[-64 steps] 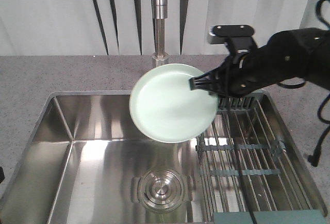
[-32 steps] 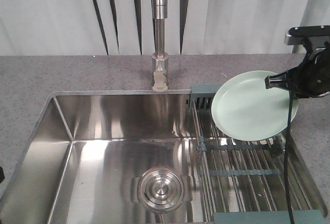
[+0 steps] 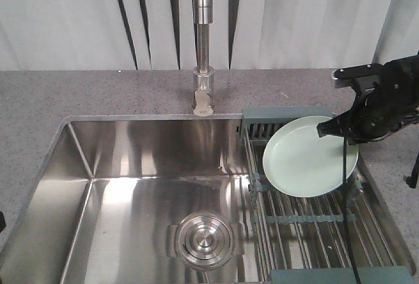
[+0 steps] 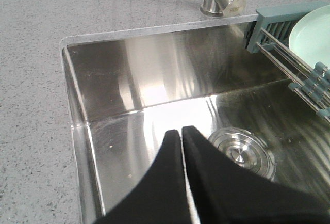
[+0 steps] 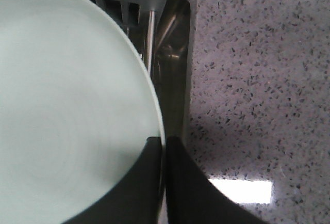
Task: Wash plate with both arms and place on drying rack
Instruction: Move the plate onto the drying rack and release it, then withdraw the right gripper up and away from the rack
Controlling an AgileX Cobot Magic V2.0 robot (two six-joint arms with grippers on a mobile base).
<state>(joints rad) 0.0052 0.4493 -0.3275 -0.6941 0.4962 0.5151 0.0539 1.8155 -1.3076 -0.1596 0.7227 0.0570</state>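
The plate [image 3: 306,161], pale mint green, tilts over the far end of the drying rack [image 3: 308,218], rim pinched by the right gripper [image 5: 163,144]. The left gripper [image 4: 181,131], pressed together and empty, hovers above the sink [image 3: 131,153]. Washing seems done (no water is running); setting down and release remain.

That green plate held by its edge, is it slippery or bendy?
Probably stiff: the plate shows no sag though the right claw pinches only its rim. Its smooth face looks slippery, so it might swing or slip over the drying rack.
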